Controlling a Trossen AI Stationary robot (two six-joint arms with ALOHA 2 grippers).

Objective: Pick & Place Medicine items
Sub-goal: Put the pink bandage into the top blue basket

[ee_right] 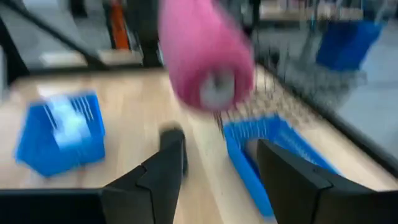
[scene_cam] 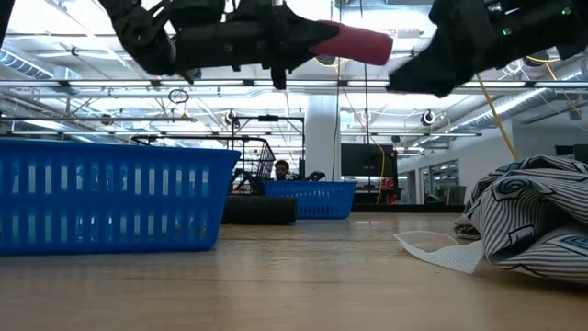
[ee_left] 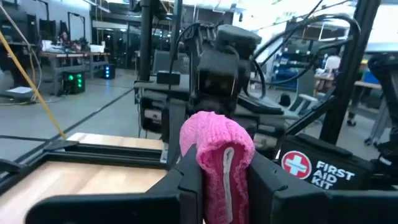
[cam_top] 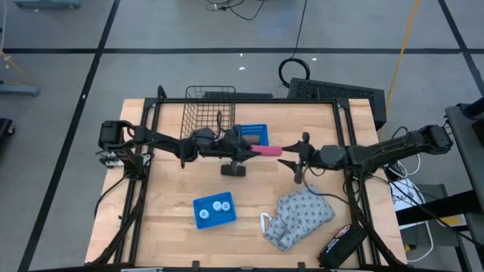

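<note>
Three tiny white medicine bottles (cam_top: 217, 206) stand in the near blue tray (cam_top: 204, 221), also visible in the right wrist view as the white bottles (ee_right: 65, 121); no gripper touches them. My left gripper (cam_top: 252, 149) hovers above the table's middle, shut on a pink oblong block (cam_top: 267, 150). My right gripper (cam_top: 291, 157) is open and faces the block's free end (ee_right: 211, 84) from the right, a short way off, with its fingers (ee_right: 165, 171) apart. In the low view the pink block (scene_cam: 354, 42) hangs high above the table. My left gripper pinches the pink block between its two fingers at its left-hand end (ee_left: 214, 177). The fingers (ee_left: 186, 186) come level from the table's left and lie along the block. The block is lifted clear and sticks out level toward the right gripper.
A second blue tray (cam_top: 255, 128) and a wire basket (cam_top: 208, 113) stand at the far side. A black block (cam_top: 234, 169) lies under the grippers. A patterned cloth (cam_top: 301, 216) and a black first aid pouch (cam_top: 340, 242) lie near right. Bare wood lies near left.
</note>
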